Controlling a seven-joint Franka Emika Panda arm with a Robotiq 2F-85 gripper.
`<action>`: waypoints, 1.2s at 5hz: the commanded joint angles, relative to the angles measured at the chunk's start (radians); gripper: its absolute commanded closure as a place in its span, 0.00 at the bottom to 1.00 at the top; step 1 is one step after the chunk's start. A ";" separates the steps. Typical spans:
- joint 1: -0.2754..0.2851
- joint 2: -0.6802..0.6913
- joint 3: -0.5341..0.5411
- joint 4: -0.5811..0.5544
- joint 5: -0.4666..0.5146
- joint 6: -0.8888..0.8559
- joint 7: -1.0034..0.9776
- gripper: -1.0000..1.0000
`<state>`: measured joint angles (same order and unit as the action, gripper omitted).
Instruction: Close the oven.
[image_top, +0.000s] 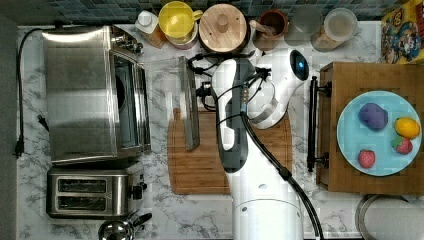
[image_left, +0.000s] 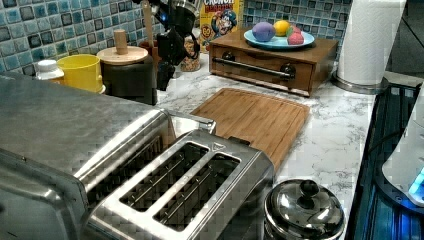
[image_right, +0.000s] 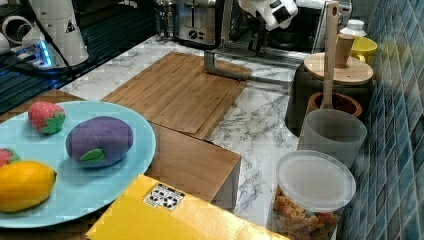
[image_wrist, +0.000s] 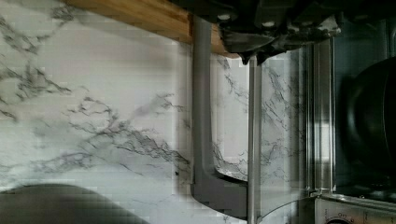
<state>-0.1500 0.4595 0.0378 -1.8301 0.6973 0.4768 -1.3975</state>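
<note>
Top view, steel oven (image_top: 82, 95), glass door open

Below my fingers: brushed steel oven (image_top: 80, 95) with clear glass door (image_top: 165, 95), glossy marble counter (image_top: 200, 215), matt wooden board (image_top: 200, 165)

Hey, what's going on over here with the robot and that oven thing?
A single robot arm is working on the toaster oven. The oven's glass door is still hanging wide open, folded down flat over the marble counter with its bar handle reaching the wooden cutting board. The gripper sits right at the edge of the door by the handle. So the oven isn't closed yet.
</note>
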 joint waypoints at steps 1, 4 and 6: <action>0.046 0.033 -0.022 0.034 -0.100 0.037 0.043 1.00; 0.072 0.040 -0.017 0.035 -0.025 -0.023 0.057 1.00; 0.133 0.090 -0.023 0.068 -0.083 -0.075 0.092 1.00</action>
<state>-0.0857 0.5474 -0.0100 -1.8291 0.6401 0.3889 -1.3848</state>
